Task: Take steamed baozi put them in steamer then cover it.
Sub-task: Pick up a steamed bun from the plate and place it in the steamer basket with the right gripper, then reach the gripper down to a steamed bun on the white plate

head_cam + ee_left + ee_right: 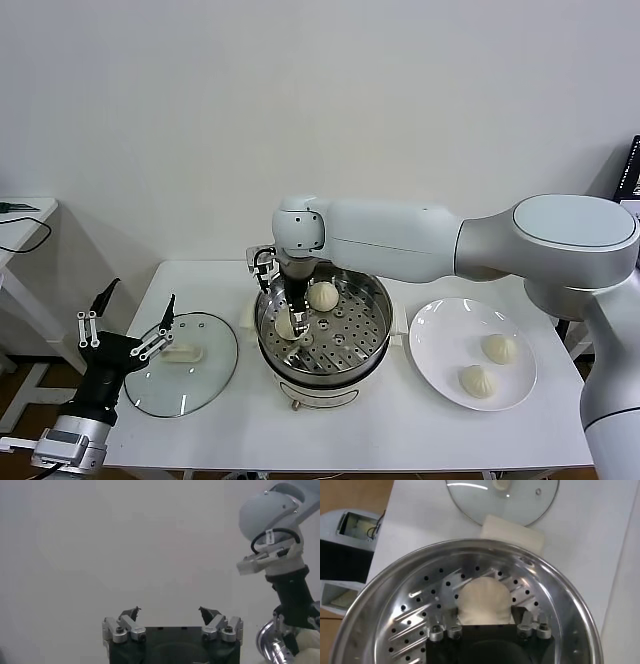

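Right gripper (291,330) down inside the steamer (375,300), a bun (483,600) between its spread fingers.
Another bun (323,295) sits mid-tray; two buns (498,348) lie on the plate (435,325), lower right. Left gripper (136,318) hangs wide open beside the glass lid (195,385), lower left.

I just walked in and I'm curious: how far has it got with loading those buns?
About halfway. One bun sits in the steamer. The right end effector is down inside, fingers open around a second bun on the tray. Two buns wait on the plate. The lid lies on the table beside the steamer, near the open left end effector.
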Available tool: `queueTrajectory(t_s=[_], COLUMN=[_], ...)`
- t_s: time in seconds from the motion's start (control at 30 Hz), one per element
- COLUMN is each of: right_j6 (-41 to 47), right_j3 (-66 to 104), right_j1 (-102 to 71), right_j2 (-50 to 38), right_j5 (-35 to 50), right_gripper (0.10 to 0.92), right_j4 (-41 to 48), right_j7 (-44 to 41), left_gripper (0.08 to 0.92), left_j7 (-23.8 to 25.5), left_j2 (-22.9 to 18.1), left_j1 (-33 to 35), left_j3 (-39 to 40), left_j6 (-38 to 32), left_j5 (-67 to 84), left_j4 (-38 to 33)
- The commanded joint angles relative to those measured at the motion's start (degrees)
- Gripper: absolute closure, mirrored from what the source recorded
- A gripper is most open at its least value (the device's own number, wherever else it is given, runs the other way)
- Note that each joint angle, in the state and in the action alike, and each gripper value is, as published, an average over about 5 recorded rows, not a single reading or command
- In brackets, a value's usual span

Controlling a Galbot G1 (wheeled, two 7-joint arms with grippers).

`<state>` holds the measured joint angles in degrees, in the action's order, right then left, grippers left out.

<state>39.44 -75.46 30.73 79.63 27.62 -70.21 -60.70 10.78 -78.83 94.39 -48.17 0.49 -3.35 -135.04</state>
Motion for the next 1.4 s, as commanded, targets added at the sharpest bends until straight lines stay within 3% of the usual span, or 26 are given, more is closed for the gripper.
queueTrajectory(t_s=[0.03,0.33,0.5,0.7,1.03,1.4], right_j6=[-1.0,-8.2,-12.9,-18.5,-23.1,-24.5], right_j3=[2.5,1.3,-0.6,0.0,19.8,29.2], right_j1=[3.3,13.2,13.4,5.4,-21.4,-34.2], right_j2=[-8.8,-32.9,-45.3,-54.0,-58.6,-54.6], right_j5=[-0.5,-0.6,-6.5,-16.8,-29.9,-33.7], right_gripper=[0.204,0.203,0.203,0.203,0.203,0.203], right_j4=[-6.2,-19.9,-23.9,-24.0,-19.2,-14.8], right_j7=[-2.4,-9.9,-13.8,-15.5,-14.6,-12.2], left_gripper=[0.177,0.177,0.177,0.177,0.177,0.177], left_j7=[0.0,0.0,0.0,-0.1,-0.1,-0.2], left_j2=[-0.1,-0.4,-0.6,-0.9,-1.4,-1.8], left_j1=[-0.2,0.6,1.3,1.9,2.3,2.2], left_j3=[0.7,1.8,2.1,2.9,4.1,4.6], left_j6=[-0.1,-0.2,-0.3,-0.3,-0.7,-0.5], left_j5=[-0.6,-2.1,-2.5,-3.2,-4.4,-4.6], left_j4=[0.6,0.2,0.0,-0.9,-0.4,-0.4])
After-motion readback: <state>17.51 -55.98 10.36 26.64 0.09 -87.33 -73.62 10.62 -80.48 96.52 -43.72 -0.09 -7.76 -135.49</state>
